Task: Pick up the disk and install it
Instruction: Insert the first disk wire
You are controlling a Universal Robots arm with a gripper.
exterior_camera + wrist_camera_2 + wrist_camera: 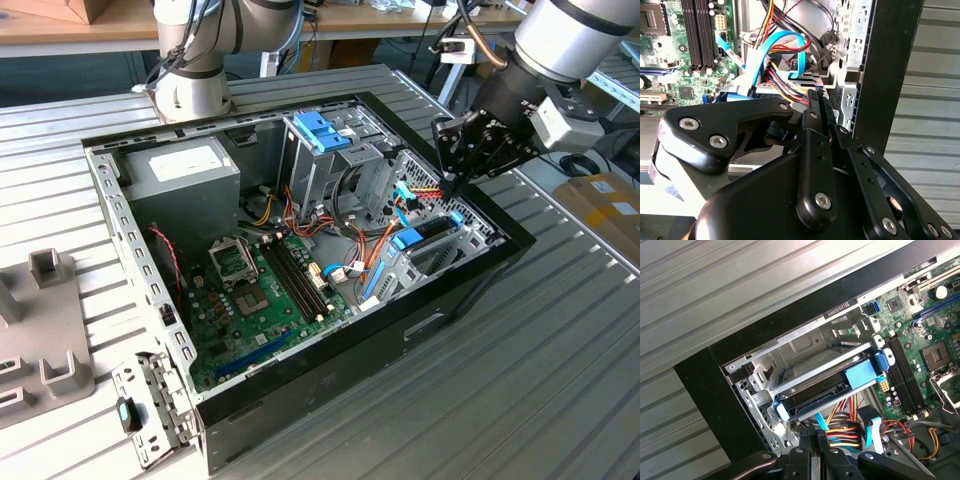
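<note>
Sitting in the metal bay (790,347) of the computer case (470,290), the disk (832,382) (blue-framed) lies beneath jaws closed on cables.

Silver arm (570,35), black screwed gripper (452,178)

A ribbed metal counter (560,340) carries an open computer case (470,290), a grey fixture (40,340), a loose metal bracket (150,405) and the arm's base (195,95).

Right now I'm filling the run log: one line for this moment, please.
gripper: shut on cables | disk: seated in drive bay, blue frame | computer case: open
</note>
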